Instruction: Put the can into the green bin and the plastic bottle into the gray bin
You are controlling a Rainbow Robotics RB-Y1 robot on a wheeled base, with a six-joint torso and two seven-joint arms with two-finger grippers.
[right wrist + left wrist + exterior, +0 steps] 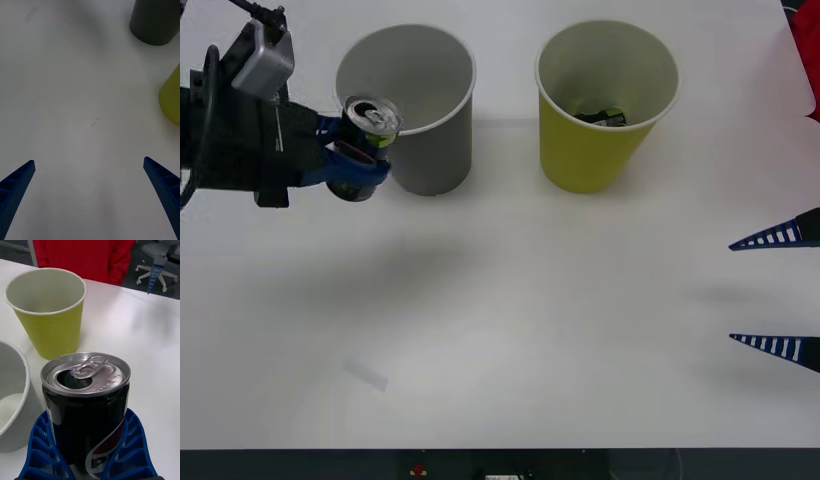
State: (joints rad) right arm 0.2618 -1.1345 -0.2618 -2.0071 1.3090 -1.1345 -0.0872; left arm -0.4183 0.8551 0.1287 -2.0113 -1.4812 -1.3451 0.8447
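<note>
Can (370,122) was in the left gripper (352,160), blue fingers clamped around its lower body, held upright and lifted off the table (510,330). In the front view it sat at the near-left edge of the gray bin (408,105), overlapping the rim; whether it touched the rim I couldn't tell. Left wrist view showed the opened top and pull-tab, dark body with the round red-white-blue logo.

Progress, my read: can grasped and lifted, not delivered. It was beside the wrong bin; the green bin (605,105) stood further to the robot's right, well apart from the can. Gray bin looked empty as far as visible. Green bin held a dark item with green marks (602,117) at the bottom, too small to identify. No loose plastic bottle was on the table, so I couldn't judge the bottle half of the task.

Right gripper (778,291) was parked at the right edge of the table, fingers spread wide, holding nothing.

Obstruction: the gray bin stood directly between the can and the green bin, so the carry probably needs to clear its rim or go around the near side. Table between the bins and the robot was bare apart from a faint mark. A person in red (80,258) stood beyond the far table edge, touching nothing.
</note>
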